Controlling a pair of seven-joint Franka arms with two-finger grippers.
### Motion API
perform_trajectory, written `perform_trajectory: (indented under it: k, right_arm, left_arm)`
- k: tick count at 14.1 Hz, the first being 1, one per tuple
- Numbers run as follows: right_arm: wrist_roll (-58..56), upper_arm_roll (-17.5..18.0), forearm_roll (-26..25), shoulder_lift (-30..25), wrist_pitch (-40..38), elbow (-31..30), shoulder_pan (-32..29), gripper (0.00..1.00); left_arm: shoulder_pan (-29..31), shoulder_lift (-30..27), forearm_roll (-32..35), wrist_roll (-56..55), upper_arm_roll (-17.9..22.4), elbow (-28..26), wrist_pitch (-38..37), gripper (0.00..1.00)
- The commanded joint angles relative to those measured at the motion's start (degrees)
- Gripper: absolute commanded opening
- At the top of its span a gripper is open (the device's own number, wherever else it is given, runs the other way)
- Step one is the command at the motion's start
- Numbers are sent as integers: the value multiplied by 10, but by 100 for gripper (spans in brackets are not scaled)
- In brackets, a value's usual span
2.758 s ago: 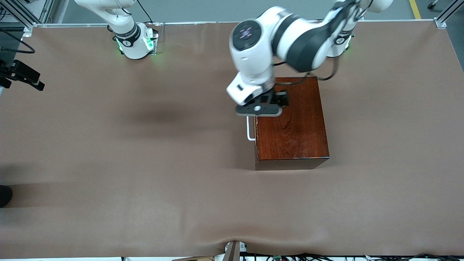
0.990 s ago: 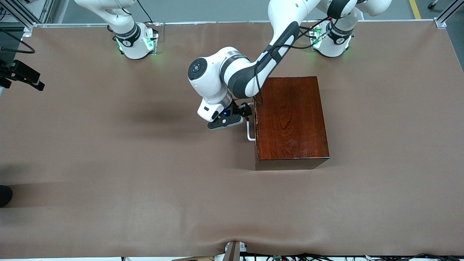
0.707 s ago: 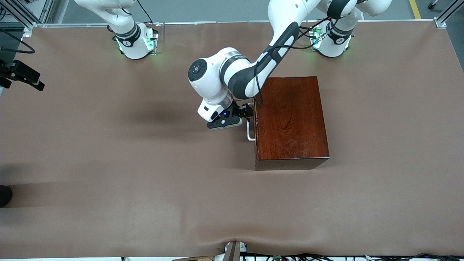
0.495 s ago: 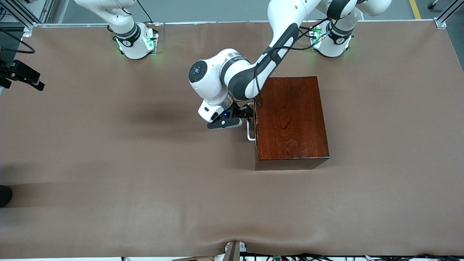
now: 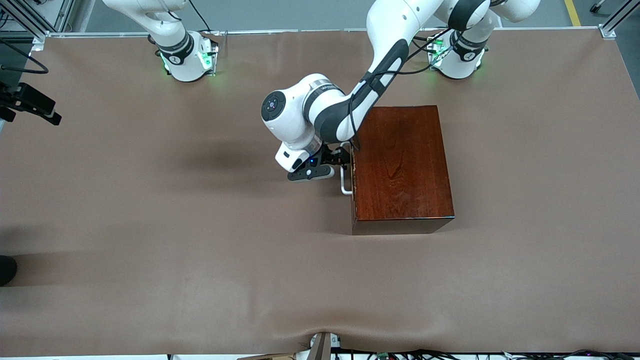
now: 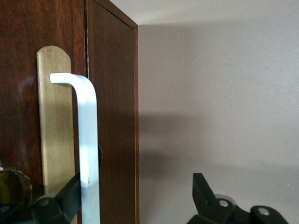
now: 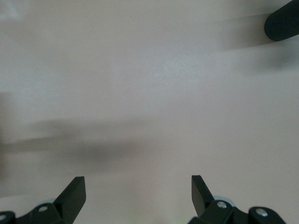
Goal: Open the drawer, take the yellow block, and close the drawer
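Observation:
The dark reddish-brown wooden box stands on the table toward the left arm's end. Its drawer is shut, and the front faces the right arm's end. The white loop handle sticks out from the front; it also shows in the left wrist view. My left gripper is open at handle height. In the left wrist view the handle stands between its fingers, close against one finger. My right gripper is open and empty over bare table. The yellow block is hidden.
A brass plate backs the handle. My black right gripper juts in at the right arm's end of the table. A dark round object lies at that same end, nearer the front camera.
My left arm has come down from over the box to handle height at the drawer front, then edged a little along the handle toward the front camera. The drawer has stayed shut.

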Motion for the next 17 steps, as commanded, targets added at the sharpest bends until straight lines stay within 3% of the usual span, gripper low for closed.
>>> perform_trajectory:
  k: [1,17]
  right_arm:
    - [-1,3,12,3,-7,12,-9,100]
    - [-1,3,11,4,-8,12,-7,100]
  left_arm:
    - [-2,7,12,4,1,19,4,100]
    - [-10,7,-35,-69,-8,23,130,100]
